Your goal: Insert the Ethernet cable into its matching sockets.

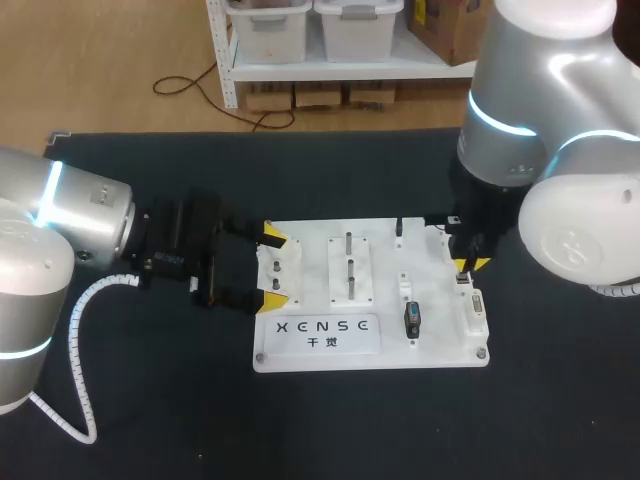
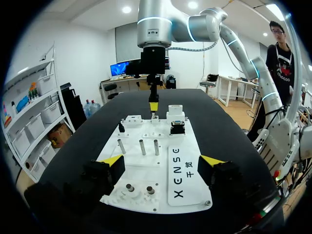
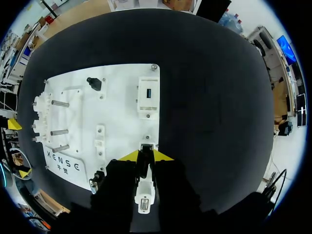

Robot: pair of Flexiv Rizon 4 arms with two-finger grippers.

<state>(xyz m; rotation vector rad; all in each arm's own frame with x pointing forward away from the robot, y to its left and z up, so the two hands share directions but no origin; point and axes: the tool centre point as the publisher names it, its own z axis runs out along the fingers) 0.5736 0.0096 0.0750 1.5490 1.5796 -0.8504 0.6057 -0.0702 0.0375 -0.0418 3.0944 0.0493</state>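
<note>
**Square the plug before you press**

You look to be at the seating step. Your right gripper (image 1: 466,263), right of centre in the head view, hangs over the right-hand side of the white board (image 1: 440,348). Its fingers are pinched close together on a small dark piece that I take for the Ethernet plug (image 3: 146,147). A white socket block (image 1: 475,310) lies just below it in the frame; I cannot tell if that is the matching one. Bring the plug square over the socket mouth, hold it upright, press straight in, and release only once it seats. Your left gripper (image 1: 272,260), left of centre, stands wide open astride the board's left end and grips nothing. I cannot tell if it touches the board.
</note>
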